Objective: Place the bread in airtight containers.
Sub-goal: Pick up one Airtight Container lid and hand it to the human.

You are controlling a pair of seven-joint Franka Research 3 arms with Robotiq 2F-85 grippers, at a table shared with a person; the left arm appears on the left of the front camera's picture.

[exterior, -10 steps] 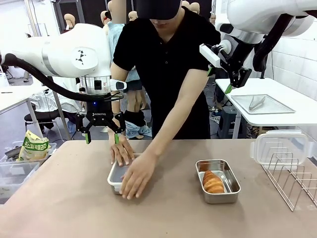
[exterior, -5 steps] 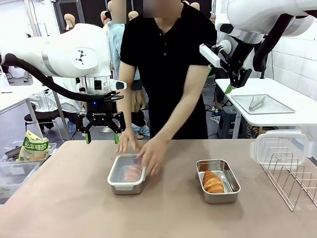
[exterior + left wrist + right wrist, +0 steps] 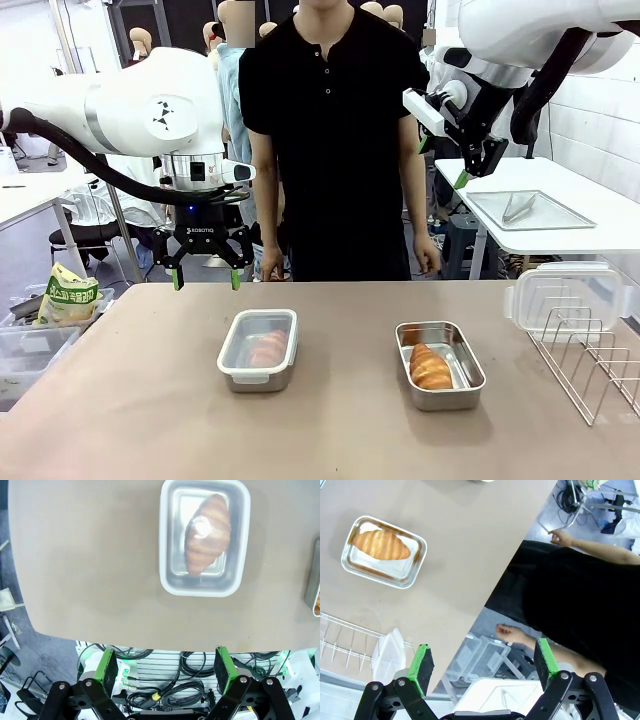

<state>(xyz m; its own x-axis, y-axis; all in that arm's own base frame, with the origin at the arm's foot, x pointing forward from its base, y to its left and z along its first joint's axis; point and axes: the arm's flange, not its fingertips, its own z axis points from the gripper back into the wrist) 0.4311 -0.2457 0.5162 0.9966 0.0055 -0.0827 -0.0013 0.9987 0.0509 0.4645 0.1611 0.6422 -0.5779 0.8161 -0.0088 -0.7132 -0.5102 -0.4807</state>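
Two airtight containers are set on the worktop (image 3: 330, 440), well apart from each other. The lidded container (image 3: 258, 350) lies left of centre; one bread roll (image 3: 207, 532) is seen through its translucent lid, so this half of the task is judged complete. The open container (image 3: 439, 364) lies toward 3 o'clock from the lidded one and holds a second roll (image 3: 430, 367), placed diagonally so that it fits inside the walls; no lid is fitted yet. A spare clear lid (image 3: 565, 292) is propped against the wire rack (image 3: 590, 365) at the worktop's right edge, toward 2 o'clock from the open container, presumably kept within reach for sealing. The left gripper (image 3: 205, 276) is held released and empty above the far edge of the worktop, at 11 o'clock from the lidded container, clear of the working area. The right gripper (image 3: 462, 165) is raised high, released and empty, well away from both containers. The person's hands (image 3: 428, 257) are kept at the sides, off the worktop. The remaining step is judged to be closing the open container.
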